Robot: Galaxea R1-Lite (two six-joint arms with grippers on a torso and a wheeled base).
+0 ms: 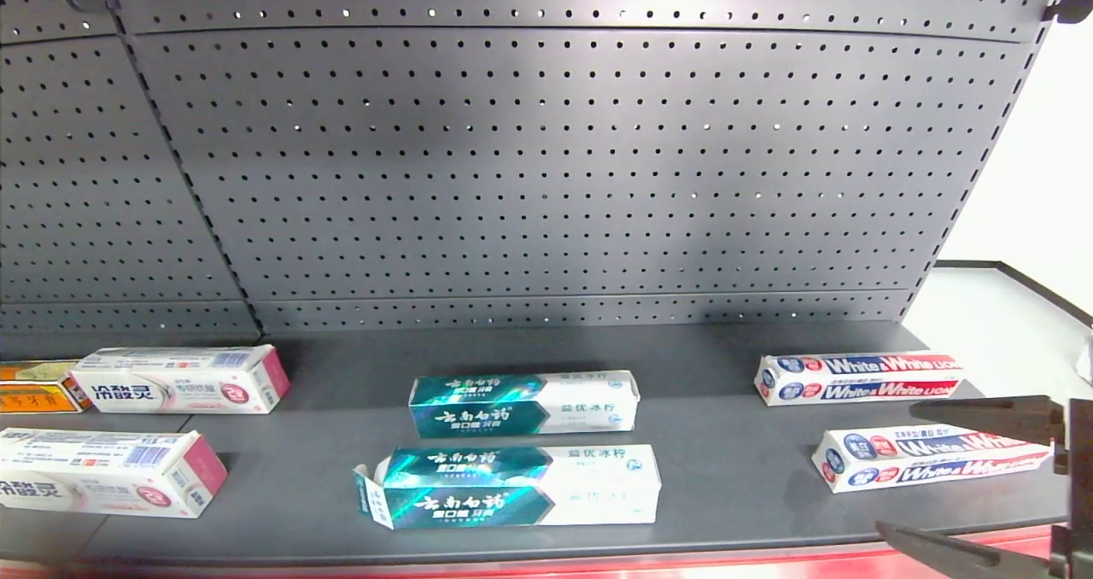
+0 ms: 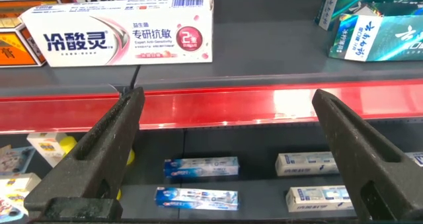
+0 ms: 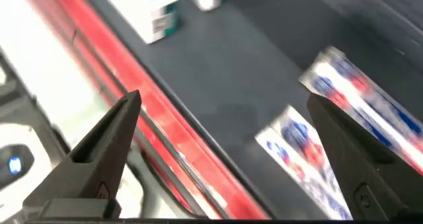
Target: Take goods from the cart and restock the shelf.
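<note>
Toothpaste boxes lie on the dark grey shelf point(image 1: 726, 476). Two teal-and-white boxes point(image 1: 521, 483) are in the middle, two white-and-blue boxes point(image 1: 926, 457) at the right, and pink-and-white boxes point(image 1: 111, 472) at the left. My right gripper point(image 1: 897, 468) is open and empty at the shelf's front right corner, just in front of the nearer white-and-blue box point(image 3: 297, 151). My left gripper point(image 2: 228, 98) is also open and empty. It sits before the red shelf edge point(image 2: 218, 108), below a pink-and-white box point(image 2: 125, 32).
A perforated grey back panel point(image 1: 546, 178) rises behind the shelf. An orange box point(image 1: 34, 387) lies at the far left. A lower shelf holds more toothpaste boxes point(image 2: 201, 166). Bare shelf surface lies between the box groups.
</note>
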